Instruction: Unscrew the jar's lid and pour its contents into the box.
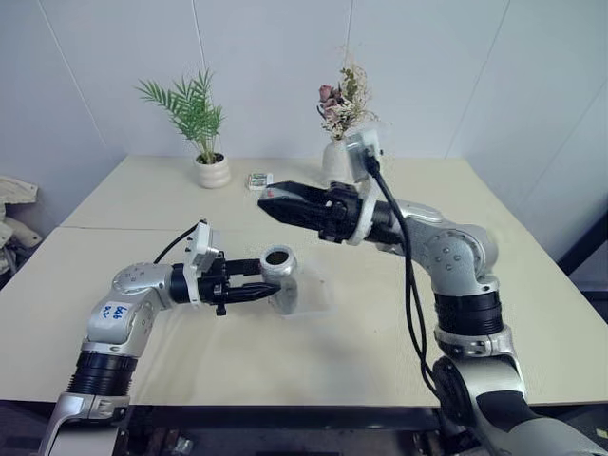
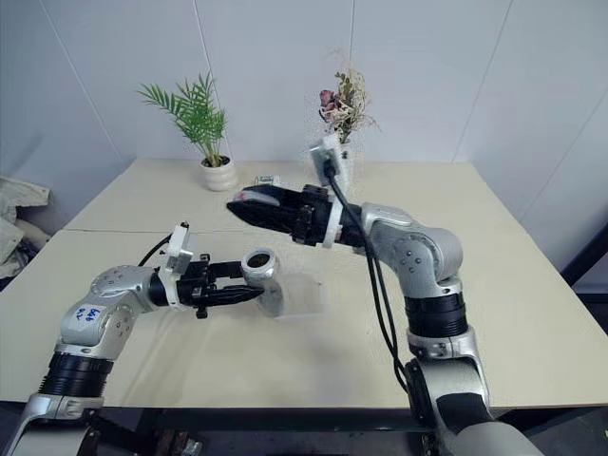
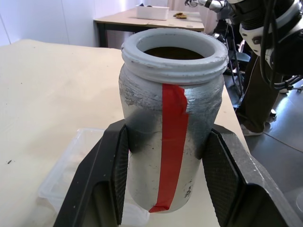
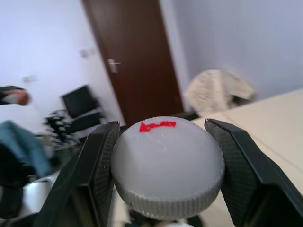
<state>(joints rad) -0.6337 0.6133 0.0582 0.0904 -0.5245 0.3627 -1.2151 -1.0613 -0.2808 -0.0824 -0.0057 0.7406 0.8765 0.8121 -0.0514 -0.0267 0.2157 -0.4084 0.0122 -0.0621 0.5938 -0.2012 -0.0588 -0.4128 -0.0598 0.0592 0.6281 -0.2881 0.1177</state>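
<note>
Jar uncapped in the left tool, lid lifted off in the right.

The left tool [image 1: 258, 292] is clamped on the jar [image 1: 280, 275], its two black fingers [image 3: 110, 179] pressed against the silvery sides either side of a red tape strip; the jar stands upright with its white threaded mouth open and something dark inside. Just beyond and beneath the jar, the clear box [image 3: 66, 175] lies on the pale bench [image 1: 142, 204]. Above and behind the left tool, the right tool [image 1: 271, 201] grips the lid [image 4: 168, 165], a grey disc with a ribbed rim and a red mark, held clear of the jar. Farther back on the bench stand a small patterned packet [image 1: 259, 180], a potted palm [image 1: 204, 133] and a white flower vase [image 1: 335, 157].
</note>
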